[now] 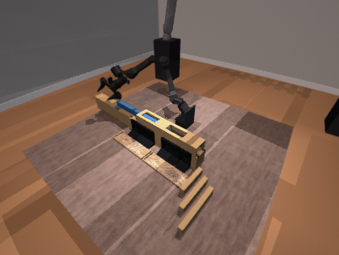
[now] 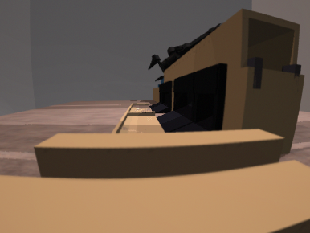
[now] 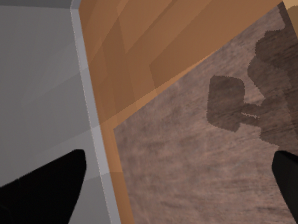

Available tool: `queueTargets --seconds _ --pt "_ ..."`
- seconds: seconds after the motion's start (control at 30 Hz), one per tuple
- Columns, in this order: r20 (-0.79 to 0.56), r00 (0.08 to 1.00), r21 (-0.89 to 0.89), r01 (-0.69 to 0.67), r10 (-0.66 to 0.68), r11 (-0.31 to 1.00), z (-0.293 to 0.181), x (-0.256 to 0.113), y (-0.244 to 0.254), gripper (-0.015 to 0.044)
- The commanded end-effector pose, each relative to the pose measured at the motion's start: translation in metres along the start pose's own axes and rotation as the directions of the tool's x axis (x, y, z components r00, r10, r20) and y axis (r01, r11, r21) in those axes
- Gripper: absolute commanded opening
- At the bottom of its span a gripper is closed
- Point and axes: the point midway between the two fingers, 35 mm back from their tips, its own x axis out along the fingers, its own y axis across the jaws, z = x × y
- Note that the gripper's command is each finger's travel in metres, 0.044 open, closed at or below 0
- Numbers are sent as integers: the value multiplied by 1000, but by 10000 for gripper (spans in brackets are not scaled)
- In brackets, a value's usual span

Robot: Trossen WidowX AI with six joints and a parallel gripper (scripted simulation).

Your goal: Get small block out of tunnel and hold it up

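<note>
Your hand [image 1: 109,89] [image 3: 180,160] stood spread and empty; the blue bar [image 1: 127,106] looked stiff, best pinched across its left end.

The tunnel [image 1: 159,127] [image 2: 237,48] is tan with black side panels [image 1: 143,133] [image 2: 201,96]; I see a bright blue bar [image 1: 127,106], tan rods [image 1: 196,210] [image 2: 161,161] and a streaky brown-grey mat [image 1: 110,193] [image 3: 175,145].

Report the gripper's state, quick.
Gripper: open, nothing between its fingers, near the blue handle's end of the cage.
</note>
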Motion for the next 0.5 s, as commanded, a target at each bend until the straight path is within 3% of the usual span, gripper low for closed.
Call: queueTargets --seconds 0.0,0.27,0.47 --pt "-44 999 69 -10 14 998 -15 -3 11 440" --pt "-318 945 -61 59 -76 996 -140 6 11 440" --pt "-537 830 -228 29 -151 973 -247 -19 8 440"
